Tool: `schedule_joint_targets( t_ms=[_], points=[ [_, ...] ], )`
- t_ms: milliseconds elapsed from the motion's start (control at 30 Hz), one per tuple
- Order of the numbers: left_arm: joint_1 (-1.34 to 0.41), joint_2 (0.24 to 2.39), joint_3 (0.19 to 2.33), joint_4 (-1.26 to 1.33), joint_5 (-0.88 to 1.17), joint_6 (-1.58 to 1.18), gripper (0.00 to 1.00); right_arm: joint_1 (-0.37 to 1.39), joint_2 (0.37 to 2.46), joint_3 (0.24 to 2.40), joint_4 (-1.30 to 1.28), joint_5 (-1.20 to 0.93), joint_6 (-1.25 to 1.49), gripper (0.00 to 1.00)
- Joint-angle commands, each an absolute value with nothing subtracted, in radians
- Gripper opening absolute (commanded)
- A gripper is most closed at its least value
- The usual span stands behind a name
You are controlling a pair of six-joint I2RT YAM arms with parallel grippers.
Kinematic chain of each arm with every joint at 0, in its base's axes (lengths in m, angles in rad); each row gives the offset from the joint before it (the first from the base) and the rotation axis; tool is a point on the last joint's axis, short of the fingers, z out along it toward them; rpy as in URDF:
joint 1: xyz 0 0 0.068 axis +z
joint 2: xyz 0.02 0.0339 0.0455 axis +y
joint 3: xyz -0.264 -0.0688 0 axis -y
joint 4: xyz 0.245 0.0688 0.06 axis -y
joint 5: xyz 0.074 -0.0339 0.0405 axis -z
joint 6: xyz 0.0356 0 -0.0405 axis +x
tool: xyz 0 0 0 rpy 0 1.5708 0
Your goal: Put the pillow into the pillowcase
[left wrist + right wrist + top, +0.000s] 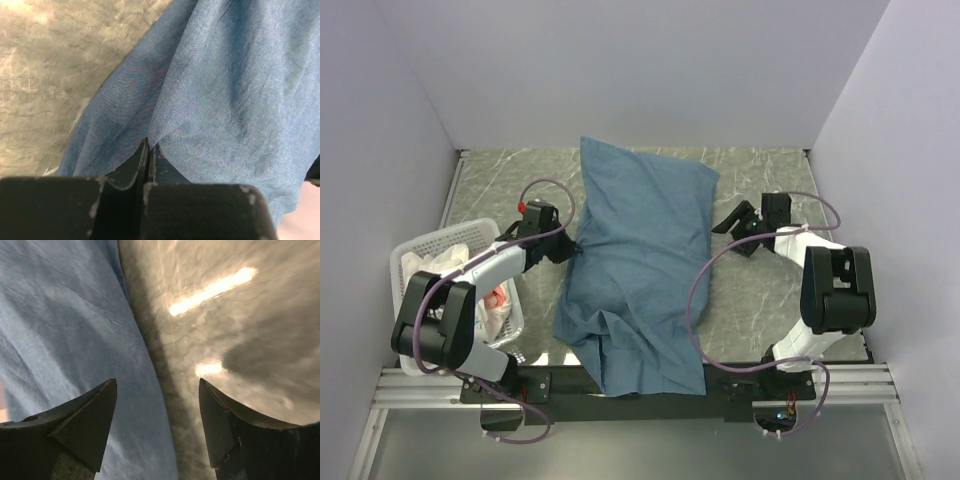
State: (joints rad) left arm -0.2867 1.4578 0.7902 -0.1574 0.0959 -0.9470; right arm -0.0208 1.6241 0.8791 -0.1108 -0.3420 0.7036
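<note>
Black fingers (131, 172) of the left gripper (148, 146) are pressed right together with a fold of blue cloth pinched between them, so it's clamped onto the left edge of the pillowcase (640, 250), about halfway down its length. The fabric fans out from that pinch in a couple of soft creases. Over on the other side, the right gripper (157, 425) is spread wide with nothing between its fingers. From its wrist cam, one fingertip hangs over the blue cloth and the other over bare tabletop, so it straddles the right edge of the pillowcase; can't tell if it's touching down or just above. From the top cam, the pillowcase runs near to far down the middle of the grey marble-look table (760, 300). Its far part looks puffy and fairly smooth. The near end is flatter and rumpled and drapes over the near edge of the table, between the two arm bases. The pillow itself is covered by the blue cloth. All I can make out is that plump bulk in the far half, so I can't say how far in it sits. Off to the left, beside the left arm, there's a white plastic laundry basket (410, 255) with some white and pinkish stuff in it.
</note>
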Motion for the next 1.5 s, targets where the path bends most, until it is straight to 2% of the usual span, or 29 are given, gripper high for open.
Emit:
schedule_joint_targets(
  t_ms=[0, 133, 233, 333, 367, 433, 467, 533, 667, 800, 900, 1000, 1067, 1133, 1233, 1333, 1367, 1400, 1467],
  points=[
    [-0.29, 1.482, 0.815, -0.117, 0.132, -0.931, 0.01, -0.005, 1.658, 0.818, 0.159, -0.503, 0.848, 0.73],
    [-0.29, 1.497, 0.822, -0.109, 0.141, -0.931, 0.01, 0.028, 1.716, 0.773, 0.262, -0.502, 0.92, 0.72],
    [-0.29, 1.503, 0.831, -0.103, 0.147, -0.931, 0.01, 0.032, 1.727, 0.707, 0.387, -0.505, 0.995, 0.64],
    [-0.29, 1.505, 0.839, -0.097, 0.158, -0.934, 0.01, 0.035, 1.762, 0.69, 0.489, -0.544, 1.071, 0.51],
    [-0.29, 1.506, 0.85, -0.101, 0.164, -0.934, 0.01, 0.035, 1.772, 0.69, 0.509, -0.551, 1.101, 0.41],
    [-0.291, 1.505, 0.867, -0.112, 0.173, -0.93, 0.01, 0.032, 1.77, 0.69, 0.544, -0.563, 1.124, 0.28],
    [-0.29, 1.503, 0.896, -0.133, 0.173, -0.927, 0.01, 0.029, 1.758, 0.696, 0.538, -0.571, 1.126, 0.12],
    [-0.287, 1.502, 0.939, -0.162, 0.169, -0.907, 0.01, 0.011, 1.696, 0.756, 0.414, -0.562, 1.088, 0.01],
    [-0.262, 1.502, 1.109, -0.248, 0.202, -0.876, 0.01, -0.047, 1.542, 0.996, 0.067, -0.467, 0.908, 0.0],
    [-0.189, 1.448, 1.164, -0.33, 0.169, -0.862, 0.01, -0.077, 1.441, 1.196, -0.252, -0.388, 0.78, 0.0],
    [-0.126, 1.45, 1.094, -0.275, 0.231, -0.887, 0.01, -0.077, 1.407, 1.189, -0.279, -0.379, 0.739, 0.0],
    [-0.13, 1.488, 1.037, -0.243, 0.268, -0.896, 0.01, -0.074, 1.394, 1.08, -0.22, -0.379, 0.724, 0.0],
    [-0.143, 1.506, 0.964, -0.146, 0.32, -0.91, 0.01, -0.061, 1.448, 1.09, -0.251, -0.379, 0.658, 0.0],
    [-0.19, 1.586, 0.994, -0.17, 0.357, -0.884, 0.01, -0.019, 1.541, 1.111, -0.33, -0.301, 0.594, 0.0],
    [-0.236, 1.596, 0.993, -0.143, 0.347, -0.865, 0.01, 0.037, 1.577, 1.063, -0.272, -0.273, 0.612, 0.0],
    [-0.236, 1.568, 0.995, -0.095, 0.353, -0.876, 0.01, 0.125, 1.603, 1.135, -0.363, -0.16, 0.571, 0.0],
    [-0.241, 1.589, 1.009, -0.098, 0.418, -0.862, 0.01, 0.141, 1.606, 1.214, -0.4, -0.1, 0.562, 0.0],
    [-0.28, 1.632, 1.022, -0.091, 0.467, -0.851, 0.01, 0.153, 1.589, 1.248, -0.44, -0.094, 0.557, 0.0],
    [-0.359, 1.658, 1.093, -0.135, 0.438, -0.798, 0.01, 0.185, 1.551, 1.334, -0.448, -0.104, 0.558, 0.0]
  ],
)
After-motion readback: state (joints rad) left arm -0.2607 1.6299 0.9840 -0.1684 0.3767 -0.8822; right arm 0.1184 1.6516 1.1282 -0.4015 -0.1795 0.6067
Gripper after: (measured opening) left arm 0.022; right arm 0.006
